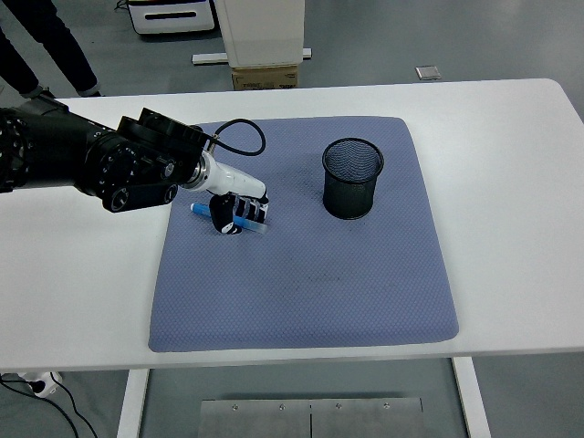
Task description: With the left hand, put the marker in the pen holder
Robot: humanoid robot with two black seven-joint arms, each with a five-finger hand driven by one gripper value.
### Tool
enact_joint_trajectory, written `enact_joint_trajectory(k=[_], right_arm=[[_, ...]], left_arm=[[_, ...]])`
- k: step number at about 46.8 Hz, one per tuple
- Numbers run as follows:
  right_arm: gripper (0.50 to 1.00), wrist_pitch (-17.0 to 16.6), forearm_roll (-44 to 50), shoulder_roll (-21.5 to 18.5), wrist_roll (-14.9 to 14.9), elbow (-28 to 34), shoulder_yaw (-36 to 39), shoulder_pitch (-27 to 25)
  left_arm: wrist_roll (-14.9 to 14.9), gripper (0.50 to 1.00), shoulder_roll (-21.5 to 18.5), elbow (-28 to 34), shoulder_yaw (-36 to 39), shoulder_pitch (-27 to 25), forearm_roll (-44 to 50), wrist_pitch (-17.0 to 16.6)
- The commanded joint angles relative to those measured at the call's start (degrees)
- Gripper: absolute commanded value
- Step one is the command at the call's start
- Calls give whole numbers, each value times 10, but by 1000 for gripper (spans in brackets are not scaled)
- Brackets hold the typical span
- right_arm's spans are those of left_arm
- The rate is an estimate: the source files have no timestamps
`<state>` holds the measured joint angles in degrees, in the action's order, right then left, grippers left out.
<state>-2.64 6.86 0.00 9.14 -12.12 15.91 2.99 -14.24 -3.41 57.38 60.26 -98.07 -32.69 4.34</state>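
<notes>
A blue marker [203, 210] lies on the blue-grey mat [310, 274], left of centre. My left hand [239, 213] reaches in from the left and rests over the marker, fingers curled around its right part; the marker still lies low on the mat. A black mesh pen holder [352, 178] stands upright on the mat, to the right of the hand, a clear gap apart. The right hand is out of view.
The mat lies on a white table [511, 182]. A person's legs [41, 46] show at the top left. A cardboard box [265, 78] and a white stand are behind the table's far edge.
</notes>
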Motion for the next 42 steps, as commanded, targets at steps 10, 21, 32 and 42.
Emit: enact_joint_trajectory(k=[10, 21, 32, 42], right_arm=[[1000, 0, 0, 0, 0, 1, 0, 0], [1000, 0, 0, 0, 0, 0, 0, 0], [1000, 0, 0, 0, 0, 0, 0, 0], [1000, 0, 0, 0, 0, 0, 0, 0]], left_arm=[[0, 534, 0, -1, 0, 0, 0, 1], [0, 500, -1, -1, 1, 0, -9, 3], [0, 500, -5, -2, 1, -5, -9, 5], [-3, 525, -5, -2, 1, -5, -8, 3]])
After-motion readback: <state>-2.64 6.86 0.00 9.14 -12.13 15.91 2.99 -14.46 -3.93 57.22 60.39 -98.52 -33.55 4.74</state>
